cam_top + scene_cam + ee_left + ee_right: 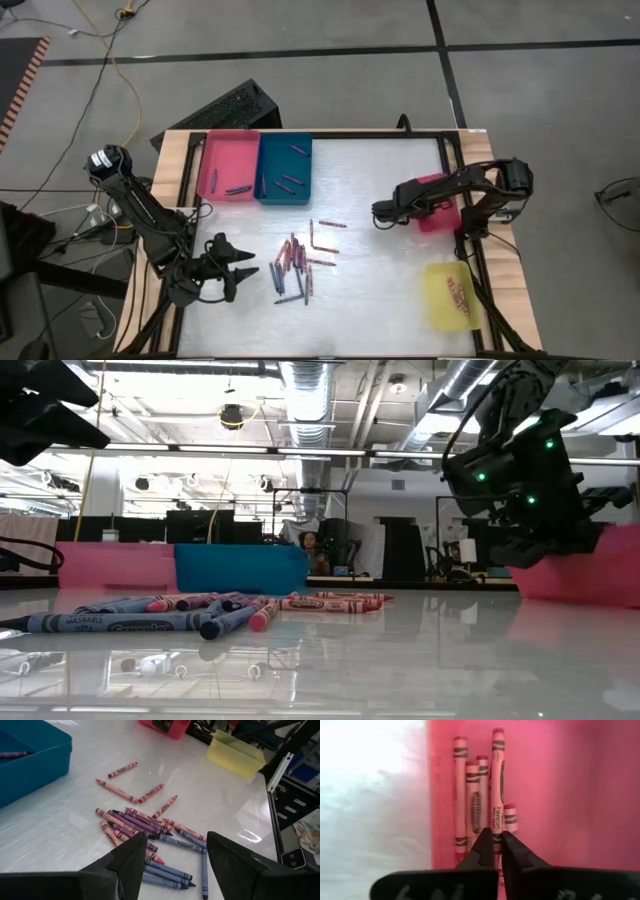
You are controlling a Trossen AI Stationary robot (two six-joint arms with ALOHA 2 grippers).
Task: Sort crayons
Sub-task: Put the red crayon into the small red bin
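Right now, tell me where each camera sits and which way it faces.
High: overhead, straight down on the table; both arms show.
Low: table height, level across the crayons into the room; right gripper hangs in.
Left wrist: past the open left gripper at the crayon pile.
Right wrist: down past the shut right gripper into the red tray.
Shared: high and left wrist both show the yellow tray.

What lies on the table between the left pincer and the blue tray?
In the high view, only bare tabletop separates the left pincer from the blue tray; the loose crayons lie off to the side.
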